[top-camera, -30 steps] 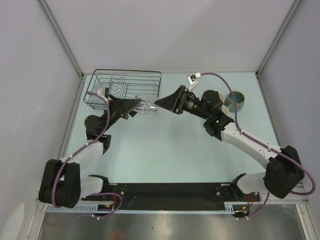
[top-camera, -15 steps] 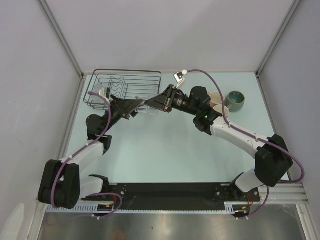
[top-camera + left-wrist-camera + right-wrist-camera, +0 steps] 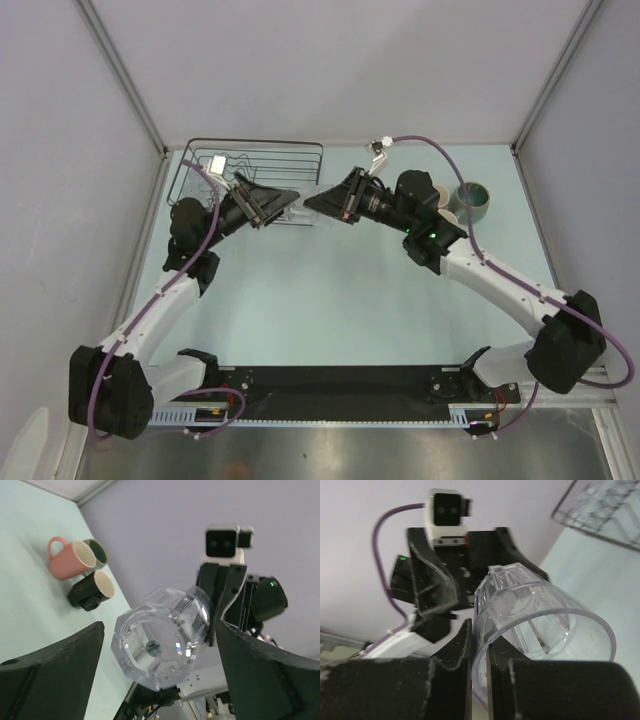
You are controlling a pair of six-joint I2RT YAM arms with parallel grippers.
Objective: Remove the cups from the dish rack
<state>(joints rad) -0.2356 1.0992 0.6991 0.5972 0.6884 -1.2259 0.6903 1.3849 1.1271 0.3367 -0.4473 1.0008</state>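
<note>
A rectangular black wire dish rack (image 3: 250,170) with wavy divider wires sits at the far left corner of a pale green table (image 3: 330,310). Just beside the rack's right front corner, a clear faceted glass tumbler (image 3: 300,203) hangs on its side in the air, between two black-tipped robot arms that reach in from either side. The right hand (image 3: 479,642) is closed narrow on the tumbler, the glass wall at the rim caught between its two dark fingers, and the open mouth faces that arm's wrist camera. The left hand (image 3: 159,630) faces the tumbler's base; its fingers stand wide to either side of the glass, with a thin gap showing on one side, so it grips nothing. Well to the right of the rack, near the table's far right corner, three more cups stand clustered close together: a pink ceramic mug with a loop handle (image 3: 70,557); a pale green-teal cup with a dark inside (image 3: 97,550) just to the right of it; and a small black mug with a cream inside (image 3: 92,591) just in front. From above, the right arm hides part of this cluster.
</note>
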